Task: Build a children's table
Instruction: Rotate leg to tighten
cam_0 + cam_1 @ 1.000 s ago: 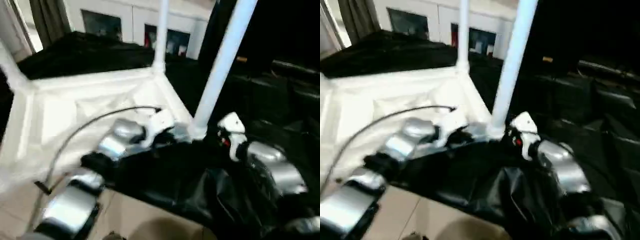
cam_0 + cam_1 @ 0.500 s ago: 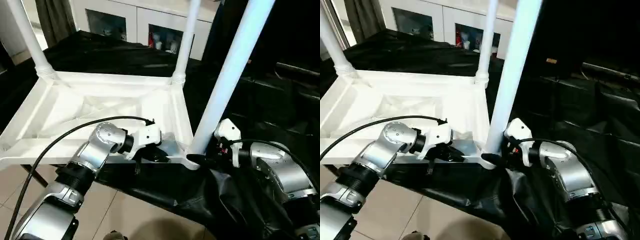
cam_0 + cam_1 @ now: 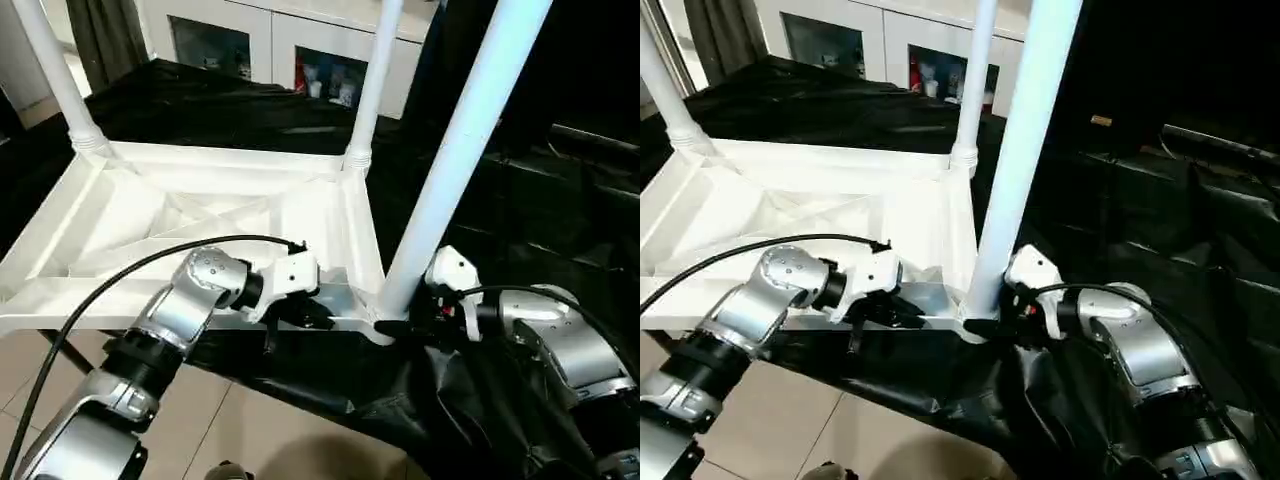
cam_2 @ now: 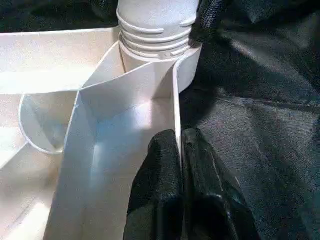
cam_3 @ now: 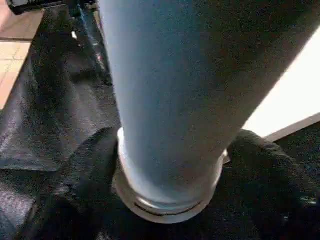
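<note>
The tabletop has turned. Left fingers [image 4: 179, 165] still pinch the tabletop [image 3: 150, 225] rim; right fingers [image 5: 75, 170] still hug the near leg [image 3: 450, 170].

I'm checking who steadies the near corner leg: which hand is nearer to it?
Right. The right hand wraps the leg's base; the left hand pinches the tabletop's rim beside that corner.

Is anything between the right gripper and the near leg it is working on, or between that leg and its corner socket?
Nothing visible. The right gripper already wraps the near leg at its base, and the leg stands in the tabletop corner socket.
</note>
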{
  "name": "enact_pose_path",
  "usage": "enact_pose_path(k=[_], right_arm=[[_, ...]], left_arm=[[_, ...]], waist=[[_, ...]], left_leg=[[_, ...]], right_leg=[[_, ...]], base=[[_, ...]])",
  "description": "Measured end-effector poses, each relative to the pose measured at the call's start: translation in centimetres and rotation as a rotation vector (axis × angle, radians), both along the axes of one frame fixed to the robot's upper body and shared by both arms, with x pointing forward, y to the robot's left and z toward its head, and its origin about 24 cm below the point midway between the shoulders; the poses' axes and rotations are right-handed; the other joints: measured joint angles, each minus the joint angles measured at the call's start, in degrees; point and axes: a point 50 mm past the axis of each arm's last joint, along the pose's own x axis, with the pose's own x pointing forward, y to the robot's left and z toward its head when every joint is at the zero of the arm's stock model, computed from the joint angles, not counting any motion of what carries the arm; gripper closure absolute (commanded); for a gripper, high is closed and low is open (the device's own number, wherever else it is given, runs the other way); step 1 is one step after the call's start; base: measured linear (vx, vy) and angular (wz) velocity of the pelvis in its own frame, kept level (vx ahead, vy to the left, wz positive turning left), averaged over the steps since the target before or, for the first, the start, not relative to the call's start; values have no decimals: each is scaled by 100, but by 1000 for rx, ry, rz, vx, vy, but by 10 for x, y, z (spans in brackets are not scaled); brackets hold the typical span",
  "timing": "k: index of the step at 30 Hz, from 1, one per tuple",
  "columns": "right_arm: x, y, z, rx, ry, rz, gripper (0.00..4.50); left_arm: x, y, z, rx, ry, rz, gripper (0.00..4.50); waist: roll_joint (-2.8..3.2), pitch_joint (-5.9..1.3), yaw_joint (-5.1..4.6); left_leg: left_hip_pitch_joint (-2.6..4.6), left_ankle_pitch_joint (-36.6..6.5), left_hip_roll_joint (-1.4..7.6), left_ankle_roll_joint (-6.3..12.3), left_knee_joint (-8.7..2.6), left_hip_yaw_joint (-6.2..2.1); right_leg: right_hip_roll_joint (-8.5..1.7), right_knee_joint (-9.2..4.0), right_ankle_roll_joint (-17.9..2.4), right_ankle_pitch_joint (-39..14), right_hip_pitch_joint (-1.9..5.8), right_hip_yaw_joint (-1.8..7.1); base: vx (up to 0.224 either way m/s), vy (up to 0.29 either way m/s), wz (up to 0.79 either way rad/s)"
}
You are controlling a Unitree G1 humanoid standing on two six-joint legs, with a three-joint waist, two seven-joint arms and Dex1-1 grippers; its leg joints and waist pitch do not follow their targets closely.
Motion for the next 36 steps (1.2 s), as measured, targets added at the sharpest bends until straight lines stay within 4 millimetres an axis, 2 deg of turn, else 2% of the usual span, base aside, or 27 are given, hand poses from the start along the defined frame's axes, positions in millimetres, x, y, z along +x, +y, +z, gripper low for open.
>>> enact_pose_path(k=[3,5,12,15,17,20,24,28,29,32,36], right_arm=[[0,1,0,7,5,6,133],[0,1,0,9,7,6,159],[-2,5,-6,63,14,-48,177],[9,14,-17,166,-4,-303,178],[22,21,-22,213,-16,-532,178],[34,28,-26,236,-21,-764,178],[46,37,-25,224,-44,-971,178],[46,36,-26,202,-75,-995,178],[46,36,-26,203,-76,-996,122],[46,36,-26,219,-67,-988,102],[45,29,-25,215,-67,-929,54]], left_arm=[[0,0,0,2,1,3,450],[0,1,0,2,4,5,450],[1,1,0,-5,11,35,450],[13,-5,-2,-9,-32,168,450],[24,-19,-4,-14,-60,277,450],[32,-42,-7,-37,-59,391,450],[37,-66,-9,-23,-81,471,450],[37,-73,-10,-22,-92,465,450],[38,-74,-10,-22,-92,463,450],[38,-74,-10,-23,-98,456,450],[38,-74,-10,-25,-101,437,450]], waist=[[-3,2,-12],[-3,2,-16],[-9,5,-28],[-22,8,-62],[-27,9,-81],[-35,5,-95],[-35,1,-74],[-29,-3,-34],[-26,-5,-32],[-25,-4,-31],[-16,-4,-26]], left_leg=[[0,0,0,0,0,0],[0,0,0,0,-1,0],[2,0,0,0,-2,-1],[10,0,-1,-1,0,-1],[13,0,-4,-2,1,-1],[16,1,-6,-3,2,-3],[20,1,-7,-4,-5,-5],[23,1,-7,-4,-9,-4],[23,1,-9,-4,-9,-4],[22,1,-9,-3,-10,-4],[20,1,-9,-3,-13,-6]], right_leg=[[0,0,0,0,0,0],[0,0,0,0,0,0],[0,1,0,0,1,0],[1,5,-7,6,1,1],[0,0,12,-5,1,3],[-2,-6,15,-6,3,5],[-1,-2,18,-4,6,5],[-1,-3,1,8,20,6],[-2,-4,1,8,22,6],[-2,-5,2,8,23,7],[-2,-5,22,-4,22,5]], base=[[0,0,0],[0,0,0],[0,0,0],[0,0,0],[0,0,0],[0,0,0],[0,0,0],[0,0,0],[0,0,0],[0,0,0],[0,0,0]])
